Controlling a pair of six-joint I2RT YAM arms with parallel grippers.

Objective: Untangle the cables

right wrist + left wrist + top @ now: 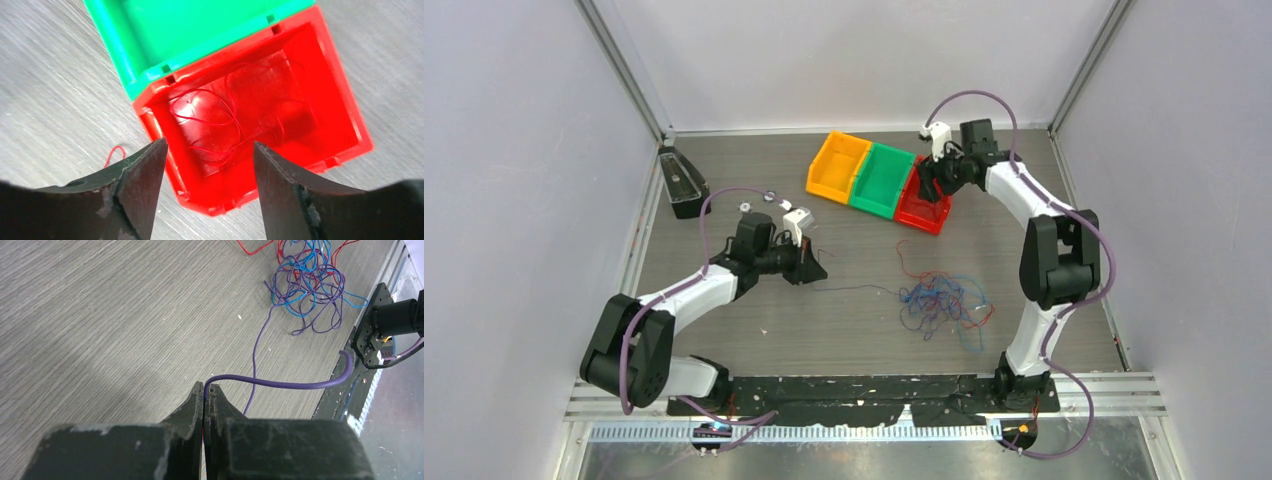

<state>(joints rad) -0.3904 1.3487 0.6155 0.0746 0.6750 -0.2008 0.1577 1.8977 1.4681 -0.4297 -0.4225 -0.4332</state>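
The left gripper [205, 392] is clenched on a purple wire [280, 384], which trails right to the tangle [939, 300] on the table [854, 340]. The right gripper [209, 145] stands open over the far red bin [345, 100], with a red wire [200, 120] lying inside it. The strands look light, limp and springy, so pinch one near a free end and draw it out slowly.

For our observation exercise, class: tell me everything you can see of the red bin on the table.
The red bin is a glossy, open-topped plastic box with a thick rim and small slots near its corners. It sits upright on the grey table, side against the green bin. Thin red wire lies looped on its floor. The right gripper hangs open above it.
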